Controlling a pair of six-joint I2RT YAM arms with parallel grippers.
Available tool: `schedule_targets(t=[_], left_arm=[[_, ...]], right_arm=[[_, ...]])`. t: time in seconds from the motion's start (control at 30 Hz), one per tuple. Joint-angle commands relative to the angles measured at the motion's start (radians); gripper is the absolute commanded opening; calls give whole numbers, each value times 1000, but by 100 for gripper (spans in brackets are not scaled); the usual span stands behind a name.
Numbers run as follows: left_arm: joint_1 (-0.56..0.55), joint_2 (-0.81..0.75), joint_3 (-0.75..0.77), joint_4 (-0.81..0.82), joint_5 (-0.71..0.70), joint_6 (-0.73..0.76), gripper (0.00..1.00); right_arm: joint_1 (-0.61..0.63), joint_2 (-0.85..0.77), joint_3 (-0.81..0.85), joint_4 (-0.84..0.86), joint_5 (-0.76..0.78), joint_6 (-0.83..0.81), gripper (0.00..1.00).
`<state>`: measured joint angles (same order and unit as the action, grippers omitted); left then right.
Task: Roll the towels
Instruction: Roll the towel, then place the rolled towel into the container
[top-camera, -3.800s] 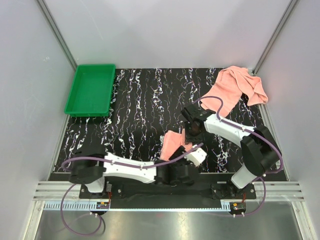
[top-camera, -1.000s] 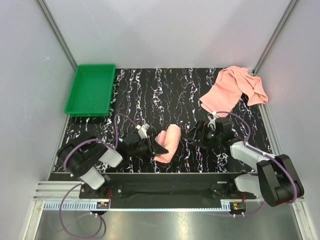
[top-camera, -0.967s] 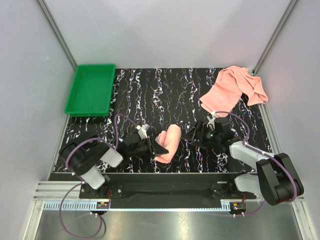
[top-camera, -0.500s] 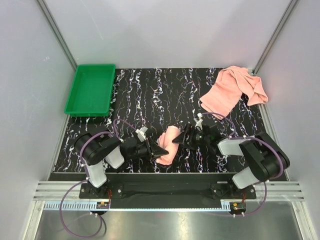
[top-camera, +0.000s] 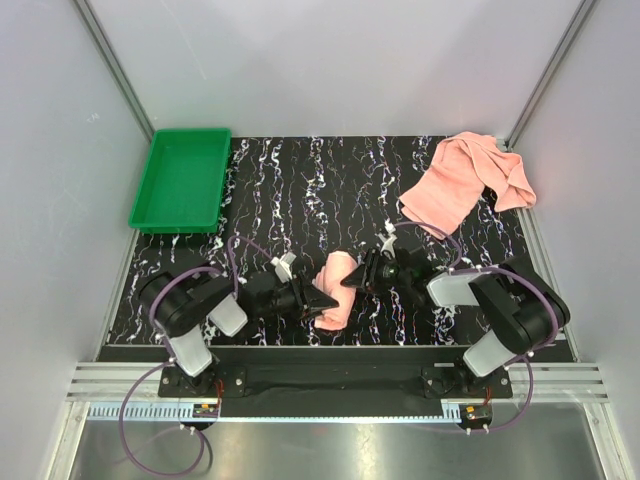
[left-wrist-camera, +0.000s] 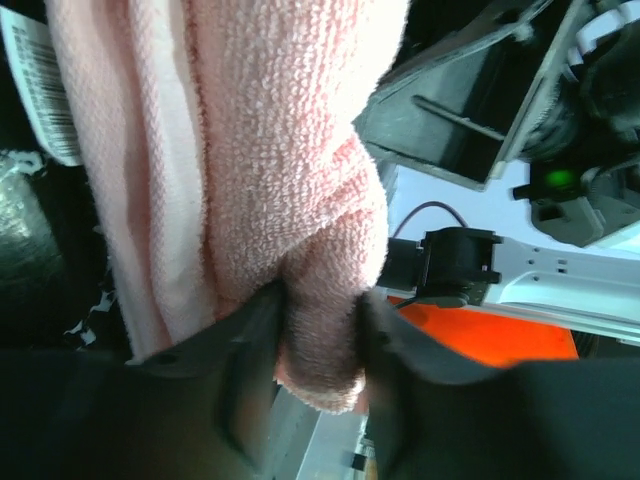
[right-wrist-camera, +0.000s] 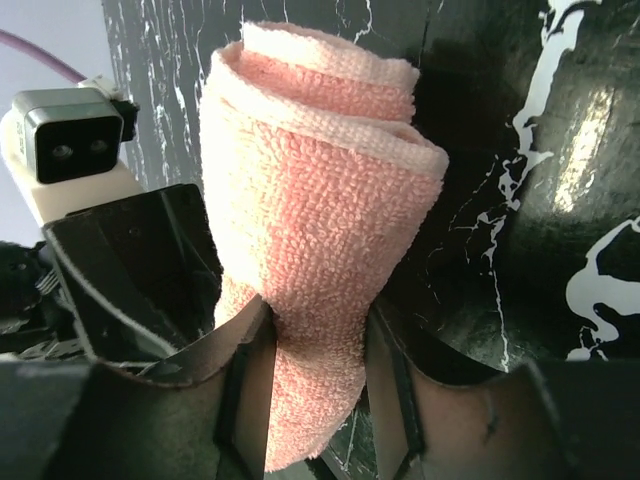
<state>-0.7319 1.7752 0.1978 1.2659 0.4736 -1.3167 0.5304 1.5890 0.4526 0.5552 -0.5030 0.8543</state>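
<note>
The rolled towel (top-camera: 337, 288) is lying near the front middle of the black marbled table (top-camera: 300, 190). It is a fuzzy pink terry tube, and its coiled end is showing only in the right wrist view. From overhead the grips are hard to make out. The wrist views are showing the left gripper (left-wrist-camera: 315, 335) and right gripper (right-wrist-camera: 315, 350) each pinching it. The loose towel (top-camera: 465, 180) is sitting crumpled at the far right, well apart from the green tray (top-camera: 182, 180).

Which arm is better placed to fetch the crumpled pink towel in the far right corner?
Right, probably. The crumpled salmon-pink terry towel lies on its side, beyond the right gripper; the left gripper would reach across. Both pinch the rolled pink towel, so release comes first.
</note>
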Motion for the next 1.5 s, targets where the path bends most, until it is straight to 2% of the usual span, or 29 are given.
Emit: schedule_targets(t=[0.0, 0.1, 0.27, 0.37, 0.67, 0.83, 1.0, 1.17, 1.23, 1.27, 1.37, 1.4, 1.47], left_arm=[[-3, -94, 17, -307, -32, 146, 54], [-4, -213, 57, -557, -98, 247, 68], [-6, -382, 124, -905, -234, 361, 78], [-4, -421, 164, -1000, -283, 404, 82], [-6, -358, 242, -1019, -319, 465, 90], [-4, -261, 279, -985, -296, 473, 89], [-4, -185, 267, -873, -236, 439, 77], [-4, -132, 250, -804, -208, 422, 38], [-4, -129, 250, -804, -208, 424, 27], [-4, -129, 252, -806, -213, 427, 15], [-4, -132, 258, -812, -214, 432, 0], [-4, -134, 259, -813, -213, 433, 0], [-4, -140, 261, -815, -211, 436, 0]], right_arm=[[16, -70, 66, -136, 69, -86, 42], [20, -99, 109, -256, 106, -145, 41], [34, -130, 150, -392, 162, -201, 41], [69, -135, 184, -466, 211, -231, 41], [177, -106, 284, -627, 329, -288, 40], [212, -90, 339, -689, 382, -302, 40], [218, -83, 356, -701, 397, -291, 41], [220, -73, 362, -693, 393, -282, 41], [221, -67, 365, -692, 389, -276, 42], [221, -64, 365, -693, 391, -274, 42], [221, -64, 370, -704, 400, -273, 45], [221, -69, 373, -710, 405, -273, 46], [221, -78, 377, -735, 429, -273, 56]])
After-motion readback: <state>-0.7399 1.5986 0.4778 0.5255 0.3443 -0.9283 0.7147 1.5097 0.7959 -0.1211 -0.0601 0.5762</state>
